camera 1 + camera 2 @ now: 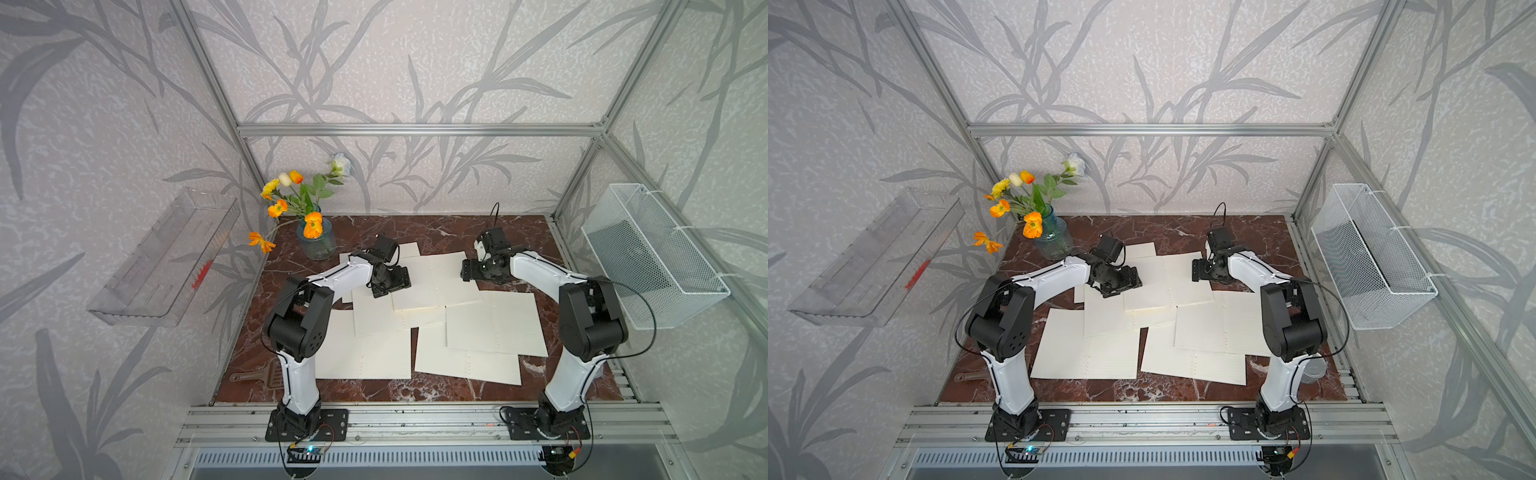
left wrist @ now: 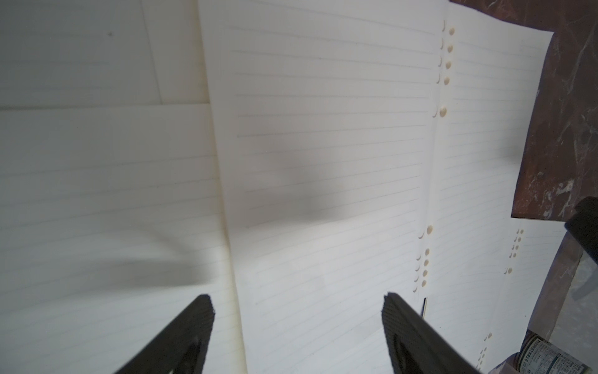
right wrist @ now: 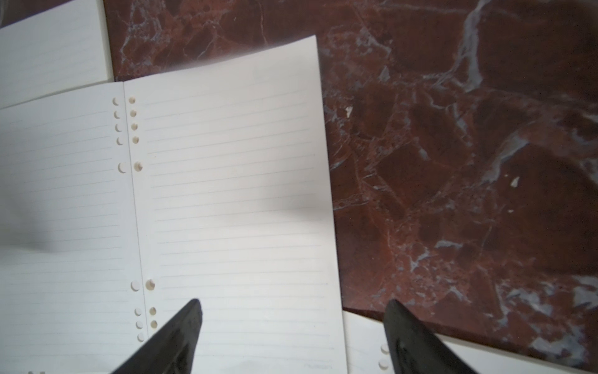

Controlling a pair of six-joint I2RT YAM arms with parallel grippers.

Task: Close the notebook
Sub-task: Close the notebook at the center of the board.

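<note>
Lying open and flat in the middle of the red marble surface [image 1: 436,226], the notebook [image 1: 436,282] shows two ruled cream pages with punched holes along the spine. It sits on top of loose ruled sheets [image 1: 496,324] that fan out towards the near edge.

Over on the left, the left pincer [image 1: 390,284] hangs above the notebook's left page. Its wrist view shows the dark fingers [image 2: 194,323] spread wide with nothing between them. One tip is out past the page's outer edge and the other is close to the spine holes.

Now the right side. The right pincer [image 1: 471,272] is at the notebook's outer right edge, jaws wide and empty too. In its wrist view one finger [image 3: 181,330] is over the right page. The other sits beyond the edge, above marble and the corner of a loose sheet. Whether either pincer touches paper I cannot tell.

At the far left corner stands a glass vase [image 1: 316,241] of orange and white flowers, well apart from the notebook. A white wire basket [image 1: 652,257] hangs on the right wall.
</note>
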